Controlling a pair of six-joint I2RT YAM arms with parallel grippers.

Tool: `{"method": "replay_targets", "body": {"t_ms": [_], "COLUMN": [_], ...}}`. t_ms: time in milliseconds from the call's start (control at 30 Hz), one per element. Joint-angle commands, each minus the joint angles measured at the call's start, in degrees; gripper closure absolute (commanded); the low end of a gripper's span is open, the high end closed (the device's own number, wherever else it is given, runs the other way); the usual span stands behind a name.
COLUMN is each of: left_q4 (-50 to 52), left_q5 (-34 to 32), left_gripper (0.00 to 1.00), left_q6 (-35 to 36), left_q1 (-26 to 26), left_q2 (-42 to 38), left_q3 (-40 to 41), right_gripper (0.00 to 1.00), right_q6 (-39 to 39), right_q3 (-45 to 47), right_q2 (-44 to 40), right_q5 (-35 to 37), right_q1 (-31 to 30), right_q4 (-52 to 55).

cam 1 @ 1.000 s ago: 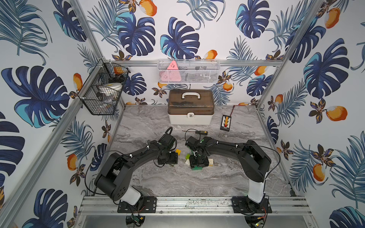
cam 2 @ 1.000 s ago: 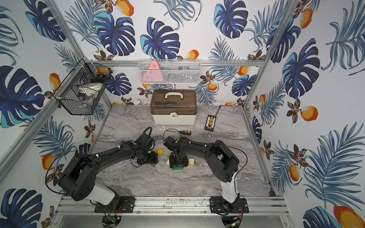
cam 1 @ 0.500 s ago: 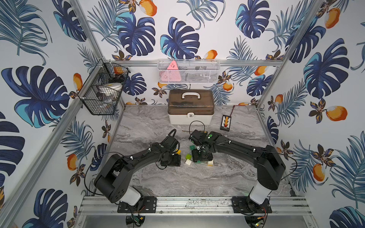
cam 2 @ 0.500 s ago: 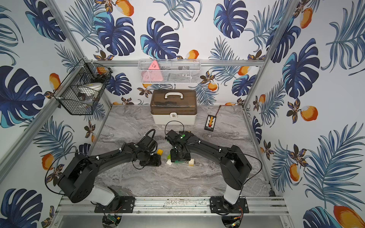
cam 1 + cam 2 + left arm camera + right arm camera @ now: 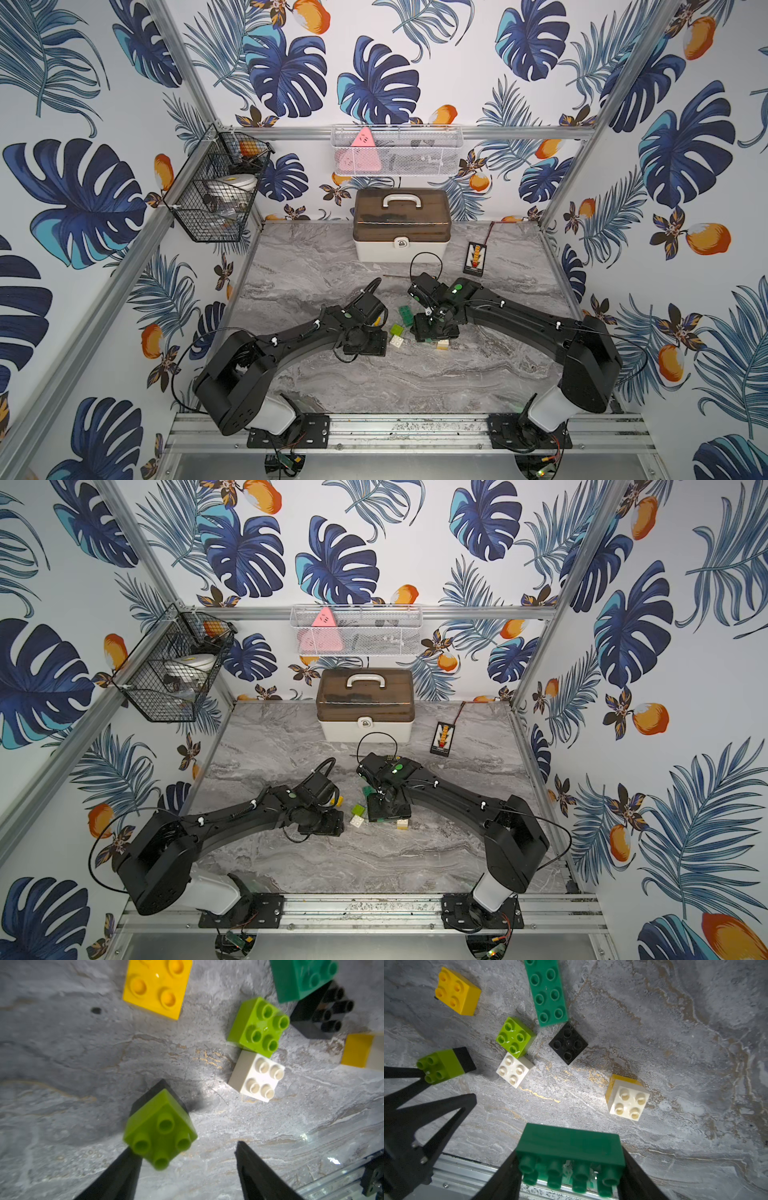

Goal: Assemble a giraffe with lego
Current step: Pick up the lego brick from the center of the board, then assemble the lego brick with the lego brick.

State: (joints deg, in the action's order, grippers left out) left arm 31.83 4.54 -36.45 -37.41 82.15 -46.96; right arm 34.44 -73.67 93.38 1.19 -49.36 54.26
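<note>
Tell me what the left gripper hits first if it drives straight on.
Likely the lime-on-black stack, resting against one finger of the open left gripper; past that, bare table, then a yellow brick. Depth is unclear.

In a top view the black left arm [image 5: 286, 345] and black right arm [image 5: 523, 320] reach forward and inward from the near rail. Both are low over the bench [image 5: 374, 382], wrists bent down, close to each other but apart. The left pincer [image 5: 187, 1150] has its fingers [image 5: 116, 1176] spread wide. The right pincer [image 5: 571, 1155] clamps a long dark green studded plastic brick [image 5: 569, 1142] between both fingers [image 5: 500, 1178].
</note>
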Motion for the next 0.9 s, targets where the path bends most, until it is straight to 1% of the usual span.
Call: {"method": "replay_targets", "body": {"t_ms": [0,167,233,333,400,467,533,633,733,867], "left_q4": [5.5,12.9,14.9,15.1,13.6,11.5,10.0,6.8,5.6,6.5], "left_q5": [-5.6,-10.3,-10.4,-8.0,-6.2,-3.7,-0.3,0.1,1.8,1.7], "left_gripper": [0.23,0.23,0.23,0.22,0.22,0.20,0.19,0.18,0.18,0.17], "left_q6": [-3.4,-5.7,-6.5,-8.1,-8.0,-7.5,-6.5,-4.8,-2.0,0.4], "left_q1": [0.0,0.1,0.8,2.4,4.9,9.3,13.6,16.6,19.4,20.7], "left_q2": [-3.5,-8.9,-9.6,-11.2,-12.2,-12.2,-11.3,-10.6,-9.4,-8.9], "left_q3": [-0.7,-1.5,-1.8,-0.9,0.6,3.1,4.4,5.6,5.6,4.3], "right_gripper": [0.53,0.52,0.52,0.52,0.52,0.52,0.54,0.53,0.53,0.53], "right_q6": [-4.2,-9.1,-9.9,-10.8,-11.2,-10.9,-10.2,-10.8,-8.7,-7.4], "right_q3": [-2.4,-7.6,-9.1,-12.8,-16.0,-19.8,-23.9,-27.6,-30.1,-31.1], "right_q2": [1.0,4.9,6.3,9.8,12.1,15.3,18.7,22.1,25.4,27.5], "right_q5": [-0.4,-3.1,-4.8,-5.8,-5.2,-4.3,-5.1,-2.7,-2.2,-3.1], "right_q1": [0.0,-0.2,-0.4,-1.3,-2.5,-3.7,-4.4,-6.3,-7.6,-9.1], "right_q4": [0.6,1.0,0.7,2.7,3.9,6.1,9.2,11.7,13.5,11.6]}}
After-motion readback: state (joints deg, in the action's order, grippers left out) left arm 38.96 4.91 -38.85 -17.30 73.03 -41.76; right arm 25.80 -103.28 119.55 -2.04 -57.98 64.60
